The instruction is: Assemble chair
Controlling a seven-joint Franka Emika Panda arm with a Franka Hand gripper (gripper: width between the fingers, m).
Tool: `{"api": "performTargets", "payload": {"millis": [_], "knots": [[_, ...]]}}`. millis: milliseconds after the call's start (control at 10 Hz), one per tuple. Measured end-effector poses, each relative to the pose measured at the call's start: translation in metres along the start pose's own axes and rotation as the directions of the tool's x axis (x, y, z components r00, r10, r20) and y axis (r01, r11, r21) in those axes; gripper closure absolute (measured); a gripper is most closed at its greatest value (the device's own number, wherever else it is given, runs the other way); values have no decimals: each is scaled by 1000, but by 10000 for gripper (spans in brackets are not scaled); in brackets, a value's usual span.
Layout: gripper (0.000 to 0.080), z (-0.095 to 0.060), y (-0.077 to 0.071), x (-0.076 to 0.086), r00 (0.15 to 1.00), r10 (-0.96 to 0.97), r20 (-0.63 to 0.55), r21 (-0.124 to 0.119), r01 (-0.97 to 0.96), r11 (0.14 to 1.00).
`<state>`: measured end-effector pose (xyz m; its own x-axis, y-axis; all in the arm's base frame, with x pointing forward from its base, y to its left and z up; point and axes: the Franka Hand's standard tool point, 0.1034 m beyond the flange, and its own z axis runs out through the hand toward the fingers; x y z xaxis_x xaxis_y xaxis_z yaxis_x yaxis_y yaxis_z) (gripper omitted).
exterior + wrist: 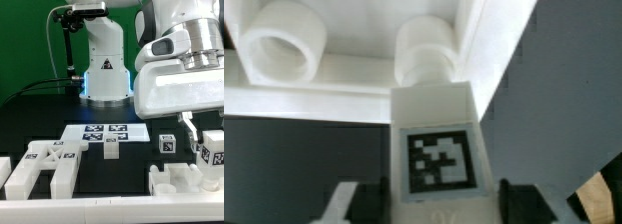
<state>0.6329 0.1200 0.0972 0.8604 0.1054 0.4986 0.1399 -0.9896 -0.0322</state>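
My gripper is half closed, its fingers clamped on both sides of a white tagged chair bar. My wrist points down at a slant, low over the table, on the exterior view's right of the marker board. An H-shaped chair piece lies on the board's other side.

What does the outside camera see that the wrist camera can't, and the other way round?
Only the exterior view: the robot's base, the marker board and a big chair part on that view's left. Only the wrist view: two rounded white posts up close, and the gripper with a finger on each side of a tagged block. Both: glossy white pieces with black-and-white tags, and the dark table.
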Motion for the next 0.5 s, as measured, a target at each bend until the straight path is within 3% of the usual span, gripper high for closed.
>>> {"api": "performTargets", "payload": {"millis": [500], "knots": [[512, 8, 0, -8, 999, 0, -32, -2, -1, 1000]]}}
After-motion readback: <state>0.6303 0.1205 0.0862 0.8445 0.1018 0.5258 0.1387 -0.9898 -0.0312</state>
